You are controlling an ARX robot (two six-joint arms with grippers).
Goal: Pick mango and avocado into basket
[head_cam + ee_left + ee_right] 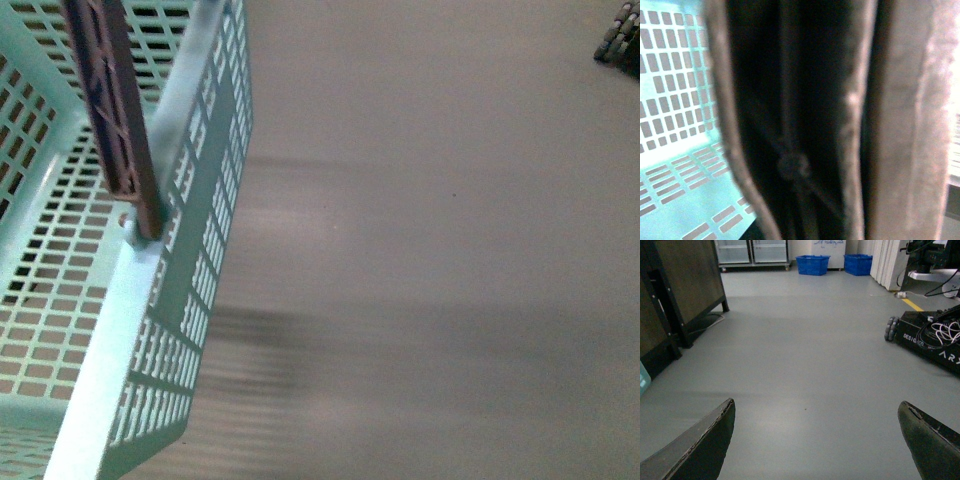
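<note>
Both mango and avocado are out of view; basket, left, shows no fruit; right tool gapes empty above the floor; left tool's state unreadable in blur; next, probably, finding the fruit.

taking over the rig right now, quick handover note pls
Right gripper: open, empty, over the floor.
Left gripper: its wrist view is a dark blur close beside the basket wall, so its state cannot be told.
Basket: at the robot's left, with the brown handle standing up from the rim. No fruit in the part that shows.
Mango and avocado: in no view.
Done: nothing confirmed.
Left: find both fruits and put them in the basket.
</note>
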